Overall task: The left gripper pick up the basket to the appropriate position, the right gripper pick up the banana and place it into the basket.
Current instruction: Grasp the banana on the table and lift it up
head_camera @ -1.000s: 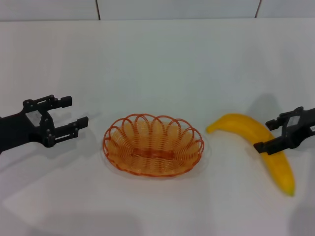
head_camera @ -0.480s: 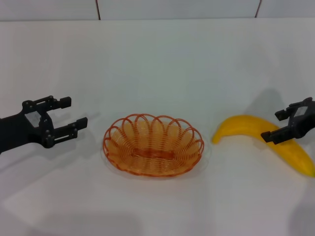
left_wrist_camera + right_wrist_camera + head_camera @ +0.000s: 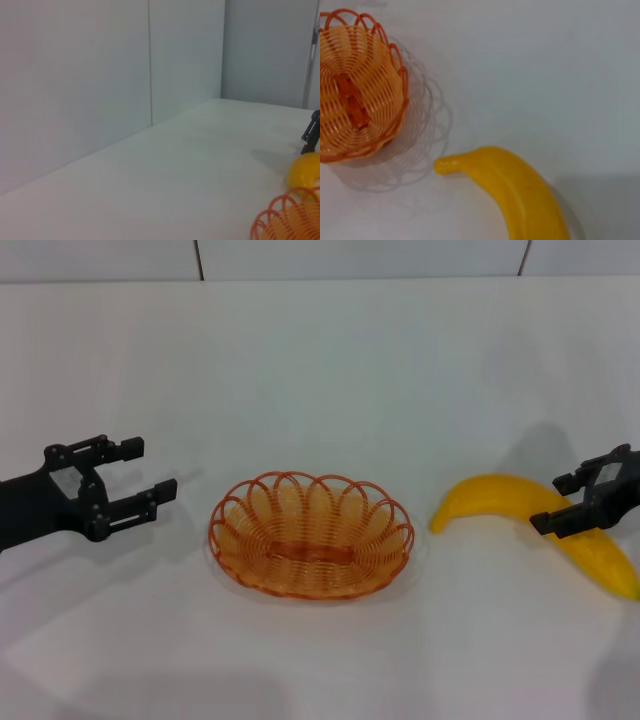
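The basket [image 3: 311,535] sits in the middle of the white tabletop [image 3: 330,370], nothing inside it. The left claw [image 3: 135,472] hangs off to the basket's left, fingers spread, not touching it — clear gap between them. Over on the right, the banana [image 3: 540,521] lies near the basket with its stem end pointing at the rim, a strip of bare tabletop between the two. The right claw [image 3: 564,502] is straddling the banana's middle, one finger on each side — can't tell if it's actually squeezing. A pale panelled wall [image 3: 100,75] stands behind.
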You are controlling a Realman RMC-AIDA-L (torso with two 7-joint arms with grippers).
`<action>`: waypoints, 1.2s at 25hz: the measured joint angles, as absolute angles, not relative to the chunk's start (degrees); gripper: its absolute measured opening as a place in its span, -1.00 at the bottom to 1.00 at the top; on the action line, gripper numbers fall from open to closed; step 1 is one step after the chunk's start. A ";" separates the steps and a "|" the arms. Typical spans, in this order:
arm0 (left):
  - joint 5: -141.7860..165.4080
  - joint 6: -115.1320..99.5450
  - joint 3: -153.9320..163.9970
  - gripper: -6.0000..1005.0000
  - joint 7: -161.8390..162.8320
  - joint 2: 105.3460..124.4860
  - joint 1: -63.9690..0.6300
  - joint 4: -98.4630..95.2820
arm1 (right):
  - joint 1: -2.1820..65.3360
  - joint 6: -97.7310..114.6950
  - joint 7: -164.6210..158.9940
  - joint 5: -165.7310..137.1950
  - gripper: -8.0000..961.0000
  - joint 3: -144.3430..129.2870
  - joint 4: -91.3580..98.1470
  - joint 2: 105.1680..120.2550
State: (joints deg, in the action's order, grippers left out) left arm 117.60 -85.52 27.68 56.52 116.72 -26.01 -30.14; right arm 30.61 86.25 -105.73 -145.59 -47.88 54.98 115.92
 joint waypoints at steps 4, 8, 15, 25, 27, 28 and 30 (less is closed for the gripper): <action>117.60 -85.52 27.68 0.42 56.46 116.71 -25.90 -30.14 | 30.33 86.30 -105.89 -145.65 0.49 -48.97 55.12 115.97; 117.60 -85.52 27.61 0.42 56.56 116.71 -25.82 -30.14 | 30.28 86.90 -105.91 -145.63 0.35 -48.94 55.14 115.91; 117.60 -85.52 27.59 0.42 56.53 116.71 -25.61 -30.14 | 30.43 87.68 -106.04 -145.07 0.12 -48.59 55.80 115.93; 117.59 -85.51 27.00 0.42 56.39 116.63 -25.57 -30.15 | 30.34 91.12 -106.09 -141.07 0.05 -46.08 62.09 116.01; 117.58 -85.51 26.53 0.42 56.34 116.62 -25.57 -30.19 | 30.35 93.81 -105.69 -136.88 0.05 -45.65 65.21 115.99; 117.58 -85.51 26.34 0.42 56.33 116.63 -25.57 -30.21 | 30.35 95.26 -105.33 -134.30 0.06 -45.67 66.92 115.96; 117.57 -85.50 26.30 0.42 56.32 116.62 -25.57 -30.22 | 30.36 98.79 -104.01 -128.43 0.06 -45.91 69.87 116.02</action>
